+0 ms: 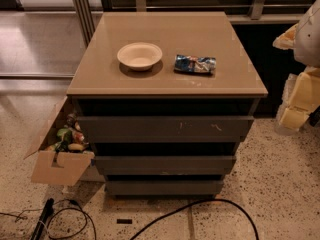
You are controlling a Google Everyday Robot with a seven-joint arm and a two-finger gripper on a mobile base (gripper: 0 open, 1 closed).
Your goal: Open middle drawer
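A grey-brown cabinet [167, 91] stands in the middle of the camera view with three handleless drawer fronts stacked below its top. The middle drawer [165, 164] is the plain flat front between the larger scratched front [165, 128] above and the short front [165, 187] below. It sits about flush with the others, and none of its interior shows. My gripper [300, 101] appears as pale cream and white parts at the right edge of the view, level with the cabinet's upper part. It is well to the right of the middle drawer and apart from it.
A white bowl [140, 55] and a blue and silver drink can lie on the cabinet top. An open cardboard box [60, 159] of items leans against the cabinet's left side. Black cables [200, 206] run across the speckled floor in front.
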